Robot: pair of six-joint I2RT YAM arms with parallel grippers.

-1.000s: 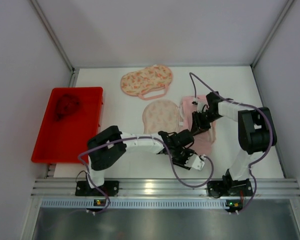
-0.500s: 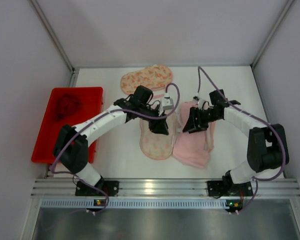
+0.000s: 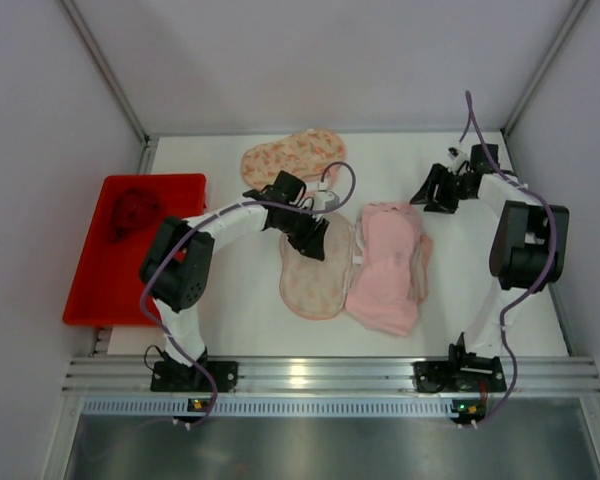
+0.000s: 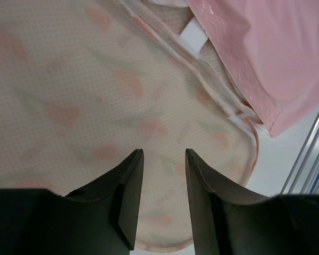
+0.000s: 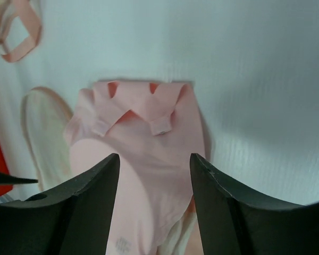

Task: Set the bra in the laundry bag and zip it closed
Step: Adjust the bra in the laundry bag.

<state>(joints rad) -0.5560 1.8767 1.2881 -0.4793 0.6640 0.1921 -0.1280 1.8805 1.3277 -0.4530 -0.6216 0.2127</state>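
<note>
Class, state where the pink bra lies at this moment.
In the top view the pink bra lies right of centre on the table, on the right half of the opened patterned laundry bag.

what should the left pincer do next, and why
Probably lower the left pincer onto the laundry bag at its edge beside the bra and close on it. The pincer hangs open over the bag's mesh, holding nothing. The bra lies on the opened bag's right half. The right pincer is open and right by the bra's back right corner, so the bag likely needs holding first.
</note>
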